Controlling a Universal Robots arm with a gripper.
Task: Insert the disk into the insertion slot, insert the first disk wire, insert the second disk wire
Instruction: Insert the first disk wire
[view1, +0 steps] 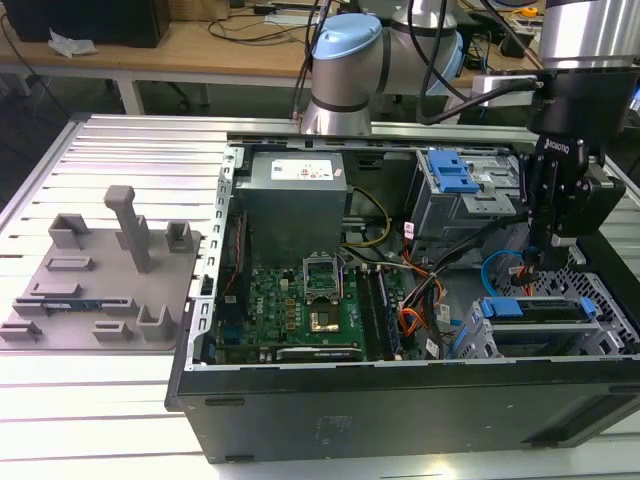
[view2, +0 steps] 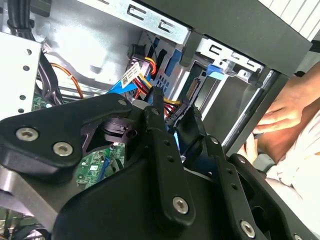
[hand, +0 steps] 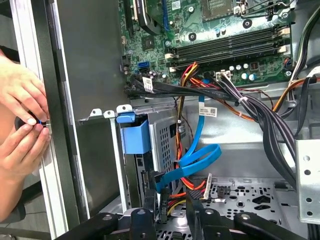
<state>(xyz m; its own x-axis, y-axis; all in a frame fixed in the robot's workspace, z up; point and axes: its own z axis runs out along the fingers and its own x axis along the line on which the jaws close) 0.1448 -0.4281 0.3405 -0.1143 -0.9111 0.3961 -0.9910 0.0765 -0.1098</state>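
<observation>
We find the disk (hand: 135, 137) already seated in the insertion slot (hand: 167, 132), the low perforated cage inside the open computer case (view1: 400, 405), on the exterior view's right. The gripper (view1: 540, 262) hangs just over the disk's back edge, close to the flat blue wire (hand: 200, 155) and the red-and-yellow wire bundle (hand: 182, 185). Whether it is clamped on either, we cannot tell.

Matt black end effector (view1: 545, 258), perforated sheet-metal insertion slot (view1: 600, 288) (dull grey)
</observation>
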